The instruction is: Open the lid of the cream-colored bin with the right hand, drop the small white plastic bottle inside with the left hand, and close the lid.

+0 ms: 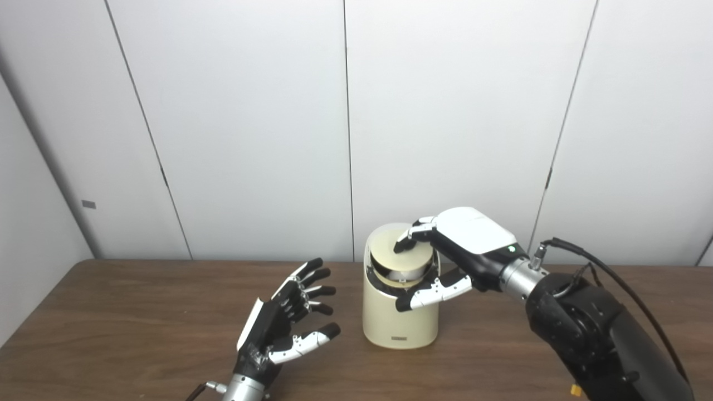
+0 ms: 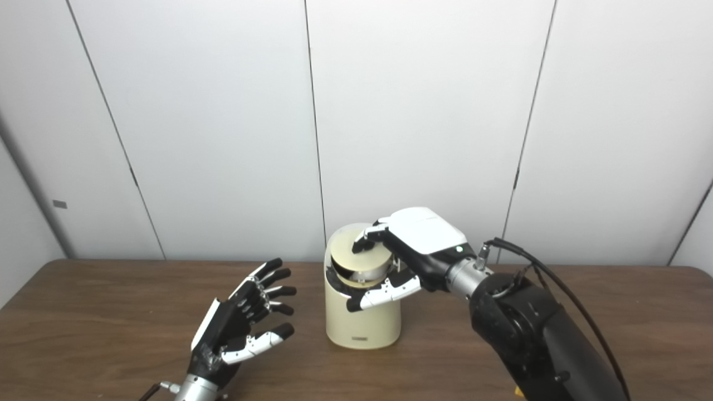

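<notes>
The cream-colored bin [image 1: 398, 317] stands upright on the brown table [image 1: 139, 312], near its middle. Its round lid [image 1: 409, 257] sits tilted at the top, with a dark gap under its front edge. My right hand [image 1: 462, 245] is over the bin, fingers on top of the lid and thumb in front of the bin, part open. My left hand [image 1: 284, 323] is open and empty, palm toward the bin, a little to the bin's left above the table. No white bottle is in view in either eye view.
White wall panels [image 1: 250, 128] rise right behind the table's back edge. My right forearm [image 1: 590, 334] with its black cable crosses the table's right side.
</notes>
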Robot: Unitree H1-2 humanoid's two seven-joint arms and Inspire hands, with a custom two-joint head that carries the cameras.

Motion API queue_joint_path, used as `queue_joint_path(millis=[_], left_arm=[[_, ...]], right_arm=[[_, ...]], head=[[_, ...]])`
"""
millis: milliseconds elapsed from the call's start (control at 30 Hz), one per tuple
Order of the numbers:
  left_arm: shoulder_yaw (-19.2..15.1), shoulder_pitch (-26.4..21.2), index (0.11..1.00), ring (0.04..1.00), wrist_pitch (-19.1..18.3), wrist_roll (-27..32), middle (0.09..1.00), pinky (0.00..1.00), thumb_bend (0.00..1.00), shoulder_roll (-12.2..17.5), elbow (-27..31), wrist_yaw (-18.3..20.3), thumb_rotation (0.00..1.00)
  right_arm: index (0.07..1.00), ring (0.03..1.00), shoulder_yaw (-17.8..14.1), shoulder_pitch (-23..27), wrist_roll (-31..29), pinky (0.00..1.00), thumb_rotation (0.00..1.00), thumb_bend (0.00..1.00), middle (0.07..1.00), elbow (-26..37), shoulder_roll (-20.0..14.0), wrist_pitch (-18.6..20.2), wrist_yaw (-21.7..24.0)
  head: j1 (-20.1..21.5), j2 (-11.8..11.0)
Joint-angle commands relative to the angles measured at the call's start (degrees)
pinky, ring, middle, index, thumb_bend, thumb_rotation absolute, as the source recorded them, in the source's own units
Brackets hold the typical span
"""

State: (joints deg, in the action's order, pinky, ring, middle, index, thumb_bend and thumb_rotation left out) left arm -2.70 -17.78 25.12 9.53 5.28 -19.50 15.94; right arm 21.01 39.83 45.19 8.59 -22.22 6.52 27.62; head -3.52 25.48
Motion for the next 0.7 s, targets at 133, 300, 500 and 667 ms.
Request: queue_joint_path(millis=[133,300,500,667], left_arm=[[0.1,0.4,0.921,0.775,0.4,0.4,0.876,0.63,0.73,-0.5,0.5,-0.9,0.13],[-0.2,0.1,0.910,0.761,0.8,0.0,0.861,0.62,0.75,-0.4,0.2,-1.7,0.15],[0.0,0.2,0.909,0.761,0.3,0.7,0.862,0.62,0.75,-0.4,0.5,-1.4,0.14],[-0.1,0.2,0.909,0.757,0.3,1.1,0.857,0.62,0.75,-0.5,0.5,-1.4,0.14]], right_arm=[[0.717,0.872,-0.7,1.8,-0.1,0.87,0.76,0.72,0.733,3.2,0.1,-1.0,0.4],[0.717,0.872,-0.7,1.4,0.3,0.87,0.76,0.73,0.732,4.3,0.1,-1.1,1.1],[0.722,0.882,-0.7,1.0,0.6,0.89,0.76,0.72,0.739,5.6,0.2,-0.5,2.8],[0.720,0.878,-0.5,0.8,1.0,0.89,0.77,0.72,0.735,5.8,0.2,-0.7,3.5]], head=[[-0.1,0.2],[0.0,0.4],[0.1,0.7],[-0.1,1.0]])
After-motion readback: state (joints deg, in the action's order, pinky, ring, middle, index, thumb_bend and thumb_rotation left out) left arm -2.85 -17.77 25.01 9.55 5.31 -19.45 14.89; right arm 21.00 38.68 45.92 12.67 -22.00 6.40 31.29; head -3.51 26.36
